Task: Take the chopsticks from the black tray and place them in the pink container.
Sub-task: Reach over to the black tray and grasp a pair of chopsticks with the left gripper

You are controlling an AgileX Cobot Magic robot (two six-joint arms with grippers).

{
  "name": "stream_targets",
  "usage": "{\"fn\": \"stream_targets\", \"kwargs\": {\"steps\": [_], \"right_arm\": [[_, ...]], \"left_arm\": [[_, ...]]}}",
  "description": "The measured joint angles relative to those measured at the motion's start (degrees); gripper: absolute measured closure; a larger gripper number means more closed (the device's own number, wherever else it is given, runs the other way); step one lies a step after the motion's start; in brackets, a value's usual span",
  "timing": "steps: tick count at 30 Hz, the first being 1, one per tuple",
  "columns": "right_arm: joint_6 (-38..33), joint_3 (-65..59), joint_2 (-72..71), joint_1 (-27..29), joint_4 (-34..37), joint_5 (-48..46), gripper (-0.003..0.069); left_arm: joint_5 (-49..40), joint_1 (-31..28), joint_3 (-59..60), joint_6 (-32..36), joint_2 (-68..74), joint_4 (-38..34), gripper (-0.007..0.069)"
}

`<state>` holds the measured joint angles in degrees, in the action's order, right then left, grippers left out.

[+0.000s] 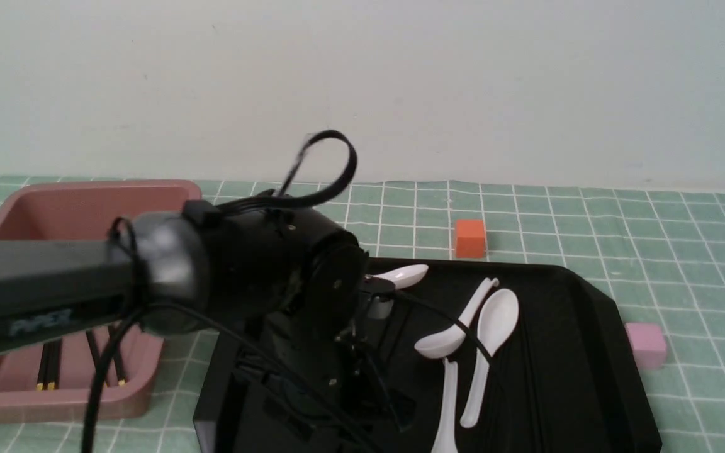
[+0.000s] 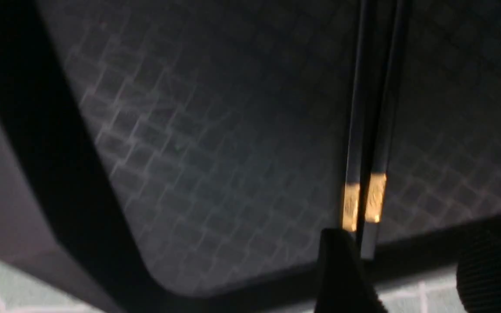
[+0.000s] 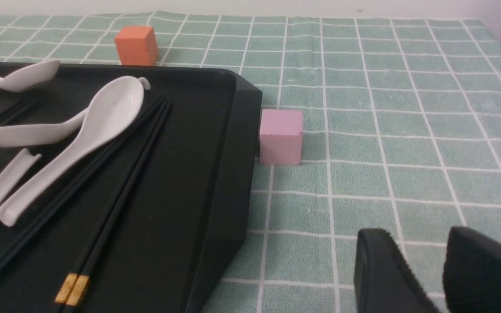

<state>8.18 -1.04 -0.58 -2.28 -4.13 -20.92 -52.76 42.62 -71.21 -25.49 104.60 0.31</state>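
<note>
Blurred pale lettering [image 1: 43, 325], apparently "PIPER", on the black link of the left arm [image 1: 35, 277], no other text legible

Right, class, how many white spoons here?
4 spoons, all on the black tray: one at the far edge, two overlapping mid-tray, one nearest the robot. The left arm may hide more.

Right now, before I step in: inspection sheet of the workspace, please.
Surface: green checked cloth.
Job's things: chopsticks on black tray; more already in pink container.
Clutter: white spoons on tray; orange cube, pink cube on cloth.
Grippers: left gripper open over tray, finger beside a chopstick pair; right gripper open, empty, over cloth.
Cables: left arm's cable loops up; thin one crosses the spoons.
Surroundings: plain pale wall.
</note>
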Motion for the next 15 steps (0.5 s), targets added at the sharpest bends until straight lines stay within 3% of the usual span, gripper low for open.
{"fn": "stream_targets", "kwargs": {"steps": [15], "right_arm": [[0.00,0.00,0.00,0.00,0.00,0.00,0.0419]], "left_arm": [[6.37,0.00,-1.39,0.41,8.28,2.34,0.0242]]}}
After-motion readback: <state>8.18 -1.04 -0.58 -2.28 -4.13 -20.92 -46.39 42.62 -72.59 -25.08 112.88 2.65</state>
